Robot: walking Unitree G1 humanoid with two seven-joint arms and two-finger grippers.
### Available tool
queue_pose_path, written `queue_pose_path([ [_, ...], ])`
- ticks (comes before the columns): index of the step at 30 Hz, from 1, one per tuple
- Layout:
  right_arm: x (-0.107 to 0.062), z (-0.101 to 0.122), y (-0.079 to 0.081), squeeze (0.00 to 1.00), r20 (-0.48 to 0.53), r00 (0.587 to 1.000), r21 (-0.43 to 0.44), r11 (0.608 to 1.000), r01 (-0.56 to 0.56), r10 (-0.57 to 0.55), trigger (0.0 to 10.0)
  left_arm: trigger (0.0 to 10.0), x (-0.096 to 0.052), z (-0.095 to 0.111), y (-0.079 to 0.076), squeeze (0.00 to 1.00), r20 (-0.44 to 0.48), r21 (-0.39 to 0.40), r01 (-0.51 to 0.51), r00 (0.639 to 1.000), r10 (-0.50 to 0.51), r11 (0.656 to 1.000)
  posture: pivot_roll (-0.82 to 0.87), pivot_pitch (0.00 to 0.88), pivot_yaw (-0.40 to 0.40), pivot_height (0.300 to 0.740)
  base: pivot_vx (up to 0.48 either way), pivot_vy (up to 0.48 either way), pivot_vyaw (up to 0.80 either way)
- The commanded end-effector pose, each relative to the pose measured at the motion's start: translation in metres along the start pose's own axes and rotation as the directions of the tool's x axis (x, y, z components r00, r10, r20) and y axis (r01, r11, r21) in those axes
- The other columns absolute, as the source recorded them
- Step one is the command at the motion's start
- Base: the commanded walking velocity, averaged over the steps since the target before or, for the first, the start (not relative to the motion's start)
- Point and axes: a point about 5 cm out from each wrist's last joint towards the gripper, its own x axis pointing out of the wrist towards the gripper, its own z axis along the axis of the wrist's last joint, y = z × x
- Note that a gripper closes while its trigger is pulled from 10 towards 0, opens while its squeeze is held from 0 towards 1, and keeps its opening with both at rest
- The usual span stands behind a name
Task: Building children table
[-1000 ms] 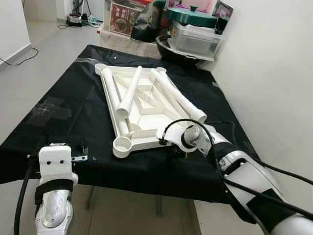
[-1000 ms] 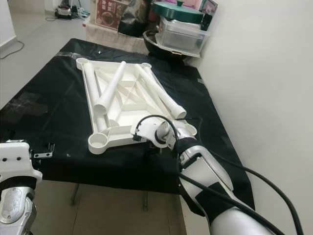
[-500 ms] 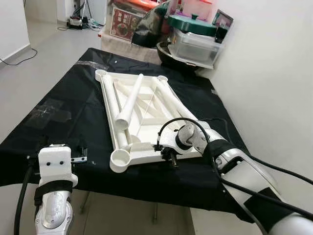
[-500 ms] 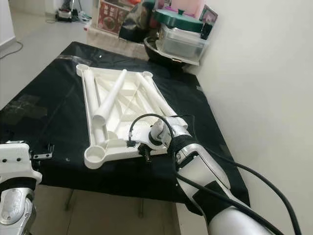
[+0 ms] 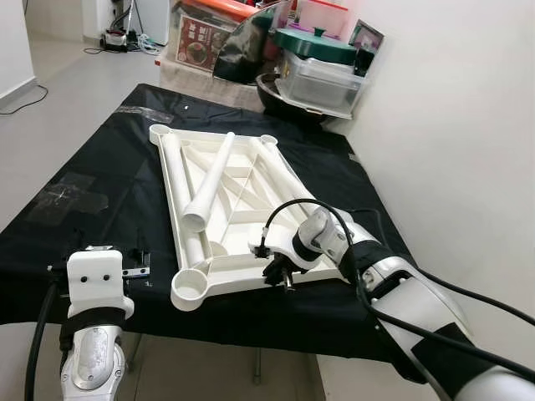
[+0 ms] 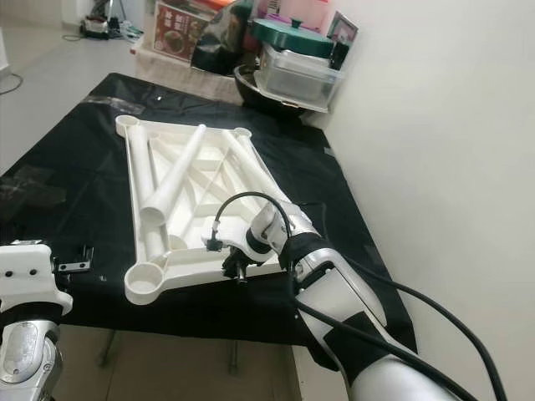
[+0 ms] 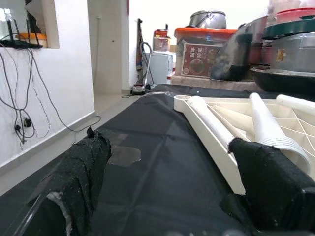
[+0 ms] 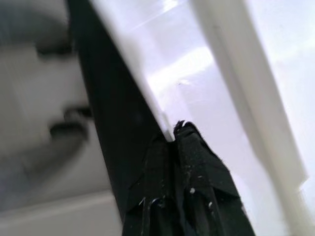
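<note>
The tabletop [image 5: 221, 209] lies underside up on the black counter [image 5: 100, 184], loose legs [image 5: 209, 180] resting in it. The right claw [image 5: 278, 276], fingers together, pinches its near edge, likely to drag it closer. The left claw [image 7: 162, 196] waits, fingers apart.

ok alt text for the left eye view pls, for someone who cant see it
The right gripper grips the near edge of an upturned white tabletop on a black-covered table, three white leg tubes lying in it; the left gripper waits nearby.
</note>
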Motion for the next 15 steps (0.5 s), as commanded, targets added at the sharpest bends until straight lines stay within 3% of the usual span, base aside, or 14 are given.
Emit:
queue_pose_path([
  [1, 0.043, 0.007, 0.027, 0.0, 0.13, 0.991, 0.204, 0.978, -0.043, 0.017, 0.0, 10.0, 0.0, -0.003, -0.007, 0.0, -0.007, -0.005, 0.017, 1.0, -0.017, 1.0, 0.26, 0.0, -0.261, 0.74, 0.0, 0.0, 0.0],
  [8, 0.057, 0.024, 0.029, 0.0, 0.202, 0.962, 0.363, 0.927, 0.099, -0.182, 0.0, 10.0, 0.0, -0.003, -0.007, 0.0, -0.008, -0.005, 0.012, 1.0, -0.012, 1.0, 0.27, 0.0, -0.264, 0.74, 0.0, 0.0, 0.0],
  [15, 0.065, 0.045, 0.036, 0.0, 0.281, 0.939, 0.463, 0.885, 0.047, -0.197, 0.0, 10.0, -0.001, -0.003, -0.007, 0.0, -0.01, -0.004, 0.009, 1.0, -0.009, 1.0, 0.27, 0.0, -0.261, 0.74, 0.0, 0.0, 0.0],
])
